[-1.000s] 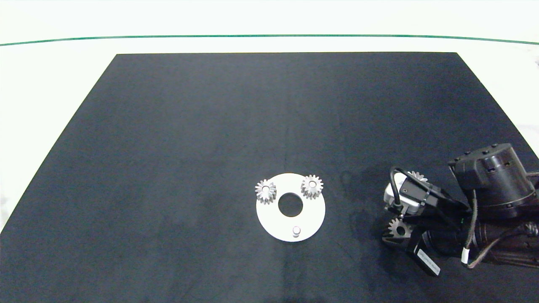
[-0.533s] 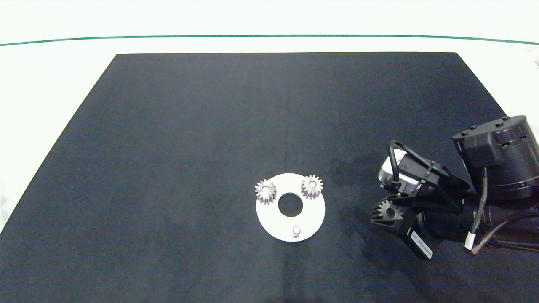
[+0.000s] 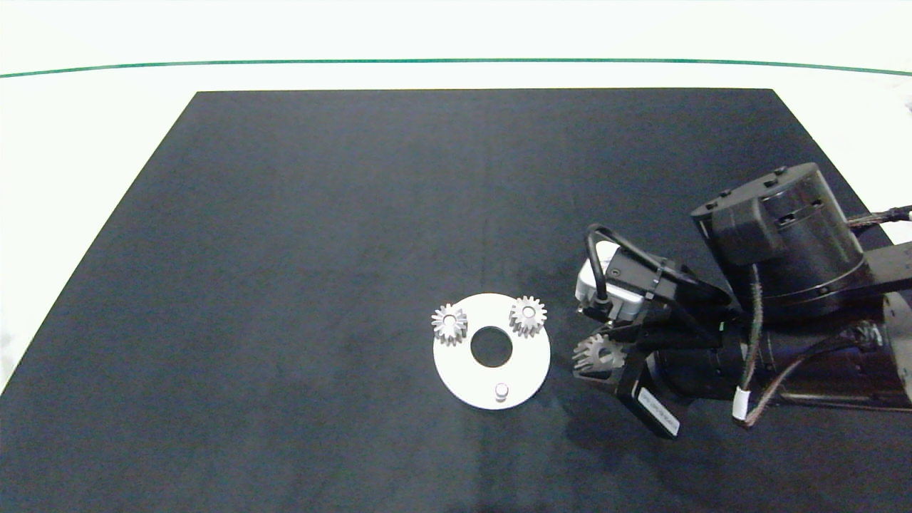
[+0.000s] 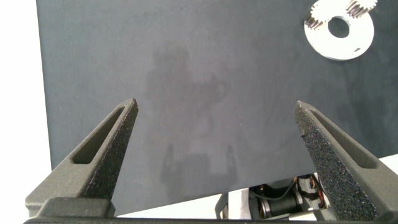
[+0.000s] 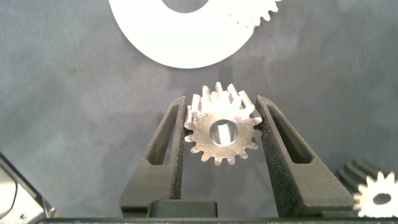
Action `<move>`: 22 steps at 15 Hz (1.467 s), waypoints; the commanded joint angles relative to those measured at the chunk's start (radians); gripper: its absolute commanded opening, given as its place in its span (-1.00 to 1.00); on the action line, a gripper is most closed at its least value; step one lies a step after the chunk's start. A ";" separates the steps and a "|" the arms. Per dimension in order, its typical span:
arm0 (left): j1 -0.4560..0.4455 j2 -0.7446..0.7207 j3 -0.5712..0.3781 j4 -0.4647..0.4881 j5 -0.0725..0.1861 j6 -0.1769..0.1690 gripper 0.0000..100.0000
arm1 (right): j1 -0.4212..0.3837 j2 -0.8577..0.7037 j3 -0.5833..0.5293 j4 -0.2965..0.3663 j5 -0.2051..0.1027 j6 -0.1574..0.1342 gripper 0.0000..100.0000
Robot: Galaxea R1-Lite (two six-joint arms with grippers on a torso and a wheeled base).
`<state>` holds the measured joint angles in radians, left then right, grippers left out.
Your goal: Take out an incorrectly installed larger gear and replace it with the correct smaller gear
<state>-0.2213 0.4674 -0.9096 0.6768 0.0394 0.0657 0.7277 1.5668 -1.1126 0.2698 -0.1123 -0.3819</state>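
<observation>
Carrying the smaller gear point(image 5: 221, 132) pinched flat between its two fingers, my right gripper point(image 3: 602, 356) has swung in from the right side of the mat over the last second and now sits just beside the white disc point(image 3: 531, 360), on its right. That move closes part of the gap to the mounting spot. The disc holds two small gears point(image 3: 449, 323) on its upper posts, and its lower post point(image 3: 501, 390) stands bare, so I judge the wrong gear is already off and the bare post is where this one goes. The larger gear point(image 5: 379, 198) shows only at the edge of the right wrist view, lying on the mat behind the gripper. My left gripper point(image 4: 214, 124) hangs wide open and empty over bare mat, well apart from the disc. Next I need to line the bore over the post before lowering.
</observation>
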 commanded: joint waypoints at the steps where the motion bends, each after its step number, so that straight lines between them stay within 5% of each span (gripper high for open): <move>1: 0.000 -0.021 -0.002 0.003 0.001 0.000 1.00 | 0.047 0.079 -0.052 0.008 -0.007 -0.003 -0.50; 10: -0.001 -0.047 -0.002 0.003 0.002 0.002 1.00 | 0.124 0.206 -0.228 0.126 -0.009 -0.003 -0.50; 22: -0.001 -0.047 -0.002 0.003 0.002 0.002 1.00 | 0.154 0.263 -0.256 0.154 -0.026 -0.005 -0.50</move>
<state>-0.2226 0.4200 -0.9115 0.6757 0.0398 0.0672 0.8804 1.8209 -1.3653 0.4228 -0.1374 -0.3847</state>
